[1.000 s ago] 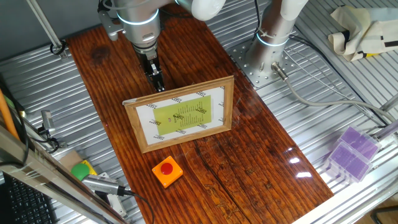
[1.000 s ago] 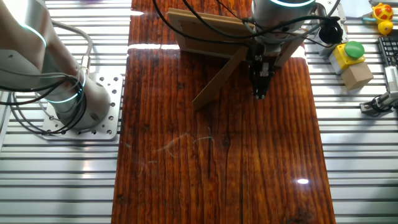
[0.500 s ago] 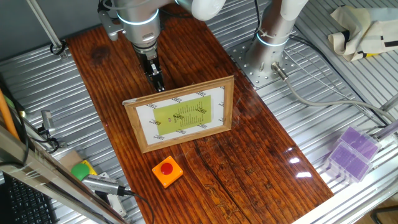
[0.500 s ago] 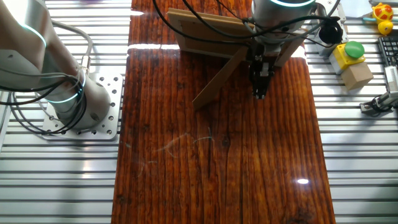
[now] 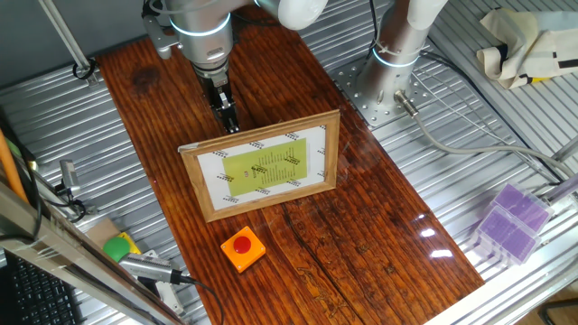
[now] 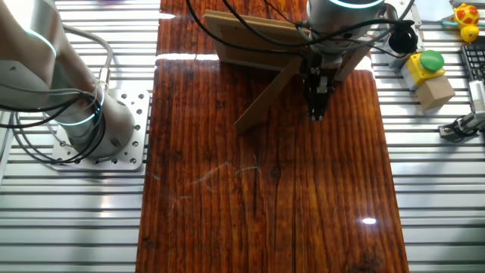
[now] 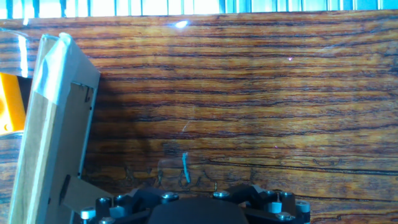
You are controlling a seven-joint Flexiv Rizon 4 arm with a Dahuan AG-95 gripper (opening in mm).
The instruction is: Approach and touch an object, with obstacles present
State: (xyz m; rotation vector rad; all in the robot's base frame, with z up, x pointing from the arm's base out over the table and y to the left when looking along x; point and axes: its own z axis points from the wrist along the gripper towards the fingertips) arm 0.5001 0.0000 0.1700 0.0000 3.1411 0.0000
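The small orange box with a red button [image 5: 243, 247] lies on the wooden board near its front, in front of the standing wooden picture frame [image 5: 262, 165]. My gripper [image 5: 231, 124] is behind the frame, fingers pointing down and close together, holding nothing. In the other fixed view the gripper [image 6: 317, 114] hangs beside the frame's back [image 6: 258, 34] and its prop leg [image 6: 265, 98]. The hand view shows the frame's back [image 7: 53, 124] at left, with an orange edge of the box [image 7: 7, 102] beyond it.
A green-and-yellow item [image 5: 117, 246] sits off the board at front left, also seen in the other fixed view [image 6: 427, 64]. Purple boxes [image 5: 510, 221] stand at right. The arm's base [image 5: 388, 81] is bolted beside the board.
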